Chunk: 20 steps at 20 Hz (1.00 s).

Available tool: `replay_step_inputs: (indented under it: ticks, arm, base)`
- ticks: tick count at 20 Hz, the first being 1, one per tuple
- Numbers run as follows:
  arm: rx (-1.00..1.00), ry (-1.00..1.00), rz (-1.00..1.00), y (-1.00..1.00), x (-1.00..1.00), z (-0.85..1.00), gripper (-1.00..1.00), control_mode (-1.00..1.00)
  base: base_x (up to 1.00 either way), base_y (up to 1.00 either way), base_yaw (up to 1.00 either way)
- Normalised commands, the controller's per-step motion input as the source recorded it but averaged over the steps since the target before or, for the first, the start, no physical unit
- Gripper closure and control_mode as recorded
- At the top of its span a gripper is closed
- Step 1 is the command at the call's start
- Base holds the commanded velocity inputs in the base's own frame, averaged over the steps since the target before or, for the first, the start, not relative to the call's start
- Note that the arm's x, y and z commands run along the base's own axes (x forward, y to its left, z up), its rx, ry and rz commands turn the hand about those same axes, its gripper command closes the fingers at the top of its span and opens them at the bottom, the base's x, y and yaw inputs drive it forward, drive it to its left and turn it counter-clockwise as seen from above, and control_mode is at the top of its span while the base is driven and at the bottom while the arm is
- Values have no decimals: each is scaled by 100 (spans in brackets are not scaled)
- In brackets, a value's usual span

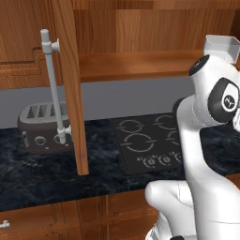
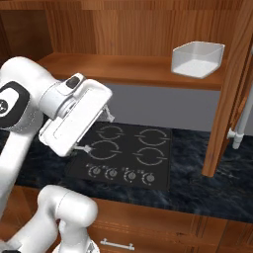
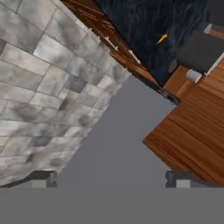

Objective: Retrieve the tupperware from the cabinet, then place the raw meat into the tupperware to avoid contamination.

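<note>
The tupperware (image 2: pixel 197 59) is a white square tub standing on the right end of the shelf inside the open cabinet (image 2: pixel 123 66). It also peeks over the arm in the left base view (image 1: pixel 220 47). My gripper (image 2: pixel 98 132) hangs open over the cooktop, well left of and below the tub, with nothing between its fingers. In the hand view the fingertips (image 3: pixel 43 178) stand wide apart. There the raw meat (image 3: pixel 162 38) is a tiny orange sliver lying on the dark counter.
The cabinet door (image 1: pixel 70 84) swings out over the counter, its grey bar handle (image 1: pixel 52 89) facing the dark toaster (image 1: pixel 43 129). A black cooktop (image 2: pixel 123 153) lies in the marbled counter (image 1: pixel 47 173). Another door (image 2: pixel 232 94) stands open on the right.
</note>
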Motion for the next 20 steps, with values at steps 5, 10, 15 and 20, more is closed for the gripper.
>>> replay_step_inputs:
  ticks: [5,10,15,20]
  arm:
    - [36,-7,33,0,43,-8,-100,-100]
    - [28,-24,28,-2,44,-7,-100,-100]
    - [7,-21,17,-5,13,-4,-100,-100]
    - [-1,-1,-1,3,10,4,-100,-100]
  base:
    - [0,0,0]
    - [0,0,0]
    - [0,0,0]
    - [0,0,0]
